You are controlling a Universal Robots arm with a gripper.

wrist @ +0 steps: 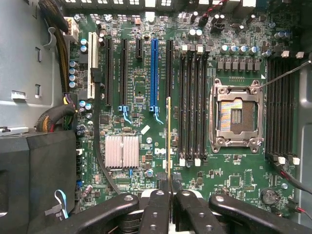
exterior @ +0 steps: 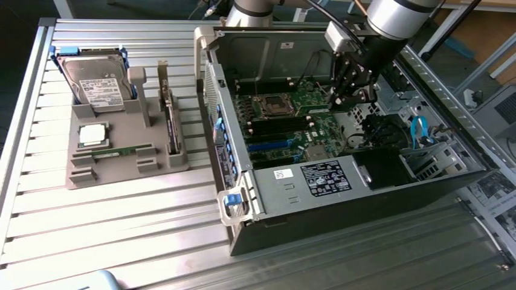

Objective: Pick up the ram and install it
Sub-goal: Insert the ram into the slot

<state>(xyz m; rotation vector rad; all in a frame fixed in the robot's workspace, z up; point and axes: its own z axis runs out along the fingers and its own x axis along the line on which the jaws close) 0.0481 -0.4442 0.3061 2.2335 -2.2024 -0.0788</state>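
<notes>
Grey steel computer case [exterior: 354, 181] lies open across the right half of the exterior view, and I see its green motherboard [wrist: 146, 161] spread beneath the wrist camera. My gripper [wrist: 168, 187] hangs inside the case at upper right, jaws closed tight on the ram [wrist: 168, 136], held edge-on just above the board beside the black memory slots [wrist: 192, 105].

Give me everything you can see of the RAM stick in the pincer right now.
The ram is seen edge-on in the wrist view: a thin green board with a yellowish edge, clamped at one end by the black pincer. It hangs above the motherboard, roughly parallel to the empty black memory slots and offset to one side of them, not seated.
</notes>
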